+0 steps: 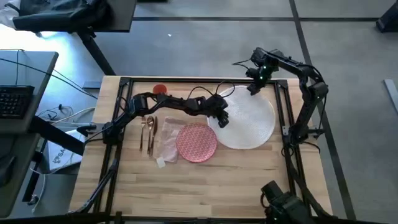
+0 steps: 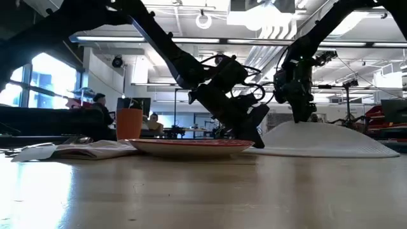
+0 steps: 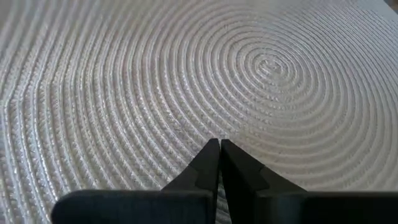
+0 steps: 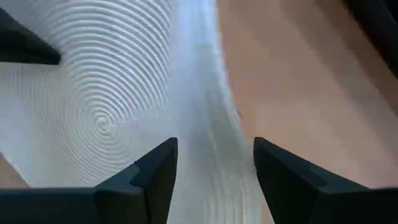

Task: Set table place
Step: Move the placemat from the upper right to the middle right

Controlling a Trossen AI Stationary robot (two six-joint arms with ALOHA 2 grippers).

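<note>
A large white round mat (image 1: 252,121), woven in spiral rings, lies right of the table's middle, and its far part looks raised in the low view (image 2: 318,135). My left gripper (image 1: 222,121) is shut at the mat's left edge. My right gripper (image 1: 253,87) is open over the mat's far edge (image 4: 214,168), one finger on each side of it. Left of the mat lie a red-patterned plate (image 1: 196,142), a pale pink napkin (image 1: 165,140) and copper cutlery (image 1: 149,130). An orange cup (image 1: 160,90) stands at the far edge. My left gripper has its shut fingertips (image 3: 211,155) down on the mat's woven top (image 3: 205,127), near its left edge. It comes slanting down from the table's left. The mat lies on the table there (image 2: 267,150). My right gripper: I cannot tell whether it touches the mat's far edge.
Black metal rails (image 1: 124,93) frame the light-wood table (image 1: 205,186), whose near half is bare wood. A grey desk with a keyboard (image 1: 15,99) stands off the table's left. People sit in the room behind (image 2: 98,105).
</note>
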